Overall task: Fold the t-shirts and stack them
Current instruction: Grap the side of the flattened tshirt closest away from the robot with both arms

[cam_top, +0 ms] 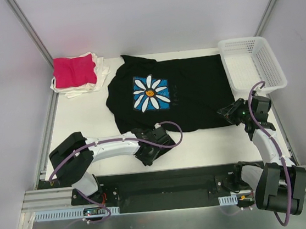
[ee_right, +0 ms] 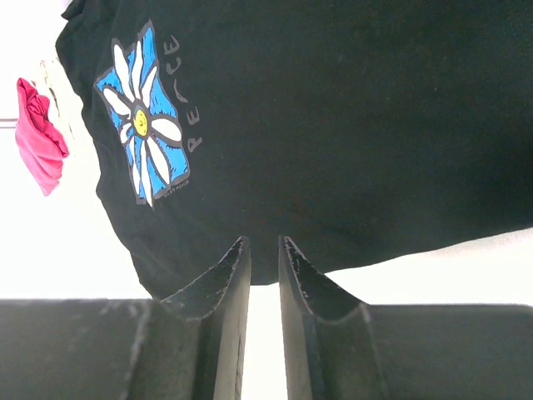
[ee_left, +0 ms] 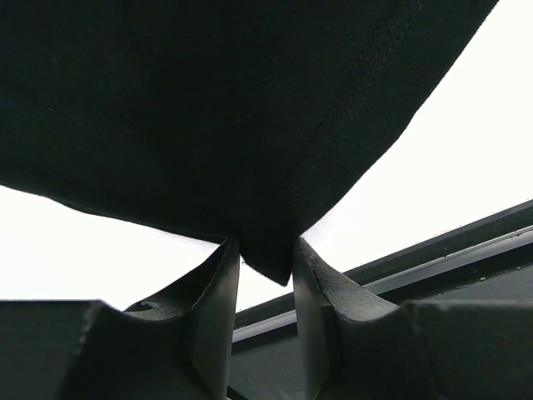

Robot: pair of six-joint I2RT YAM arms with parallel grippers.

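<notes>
The black t-shirt [cam_top: 194, 87] lies spread flat across the middle of the white worktop [cam_top: 87, 119]. Its blue square daisy print [cam_top: 150, 92] faces up, on the left half of the shirt as the top camera sees it. Beyond the black t-shirt's far left corner, close beside it, sits a stack of folded shirts: a magenta-pink t-shirt [cam_top: 73, 72] on top of the white and cream t-shirts [cam_top: 102, 70]. At the black t-shirt's far right corner stands a white mesh basket [cam_top: 244, 41], with its near left edge touching or overlapping the cloth.

The left tool [ee_left: 266, 246] sits at the black t-shirt's near hem, below the print. Its jaws are drawn narrow, and a pointed corner of the black cloth hangs down between the two fingers [ee_left: 212, 308], meeting both tips. Whether the cloth is actually pinched cannot be told.

The right tool [ee_right: 264, 242] is at the black t-shirt's near right edge, on the basket side. Its jaws are narrower again, leaving only a slim gap. The hem of the black t-shirt reaches into that gap at the fingertips [ee_right: 304, 292], with bare worktop showing lower down. Here too a firm grip cannot be told.
</notes>
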